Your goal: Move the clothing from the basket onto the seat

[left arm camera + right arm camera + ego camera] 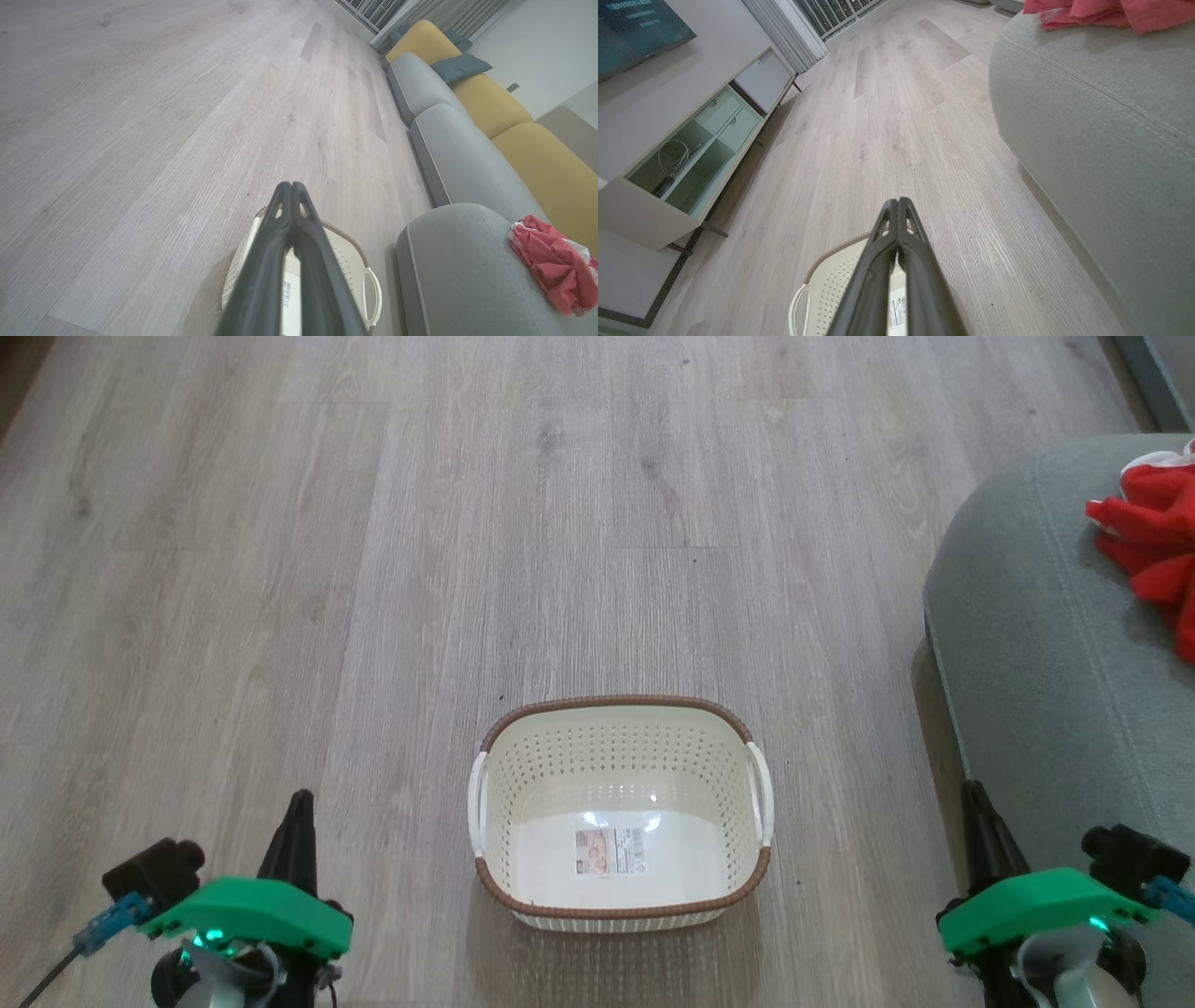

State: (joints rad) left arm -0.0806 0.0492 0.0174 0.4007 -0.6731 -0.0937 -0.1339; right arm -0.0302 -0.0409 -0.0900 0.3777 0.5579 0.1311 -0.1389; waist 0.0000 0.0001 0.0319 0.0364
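Observation:
The cream perforated basket (621,737) with a brown rim stands on the wood floor in front of me, holding nothing but a sticker on its bottom. The red and white clothing (1153,541) lies crumpled on the grey-green seat (1036,644) at the right. It also shows in the left wrist view as clothing (553,263) on the seat (462,270), and at the top of the right wrist view as clothing (1101,11) on the seat (1101,121). My left gripper (299,800) and right gripper (973,791) hang low on either side of the basket, both shut and holding nothing.
Further sofa seats with yellow back cushions (486,100) and a teal pillow (460,67) run along the right. A white TV cabinet (691,140) with open shelves stands at the left of the right wrist view. Bare wood floor (467,523) lies ahead.

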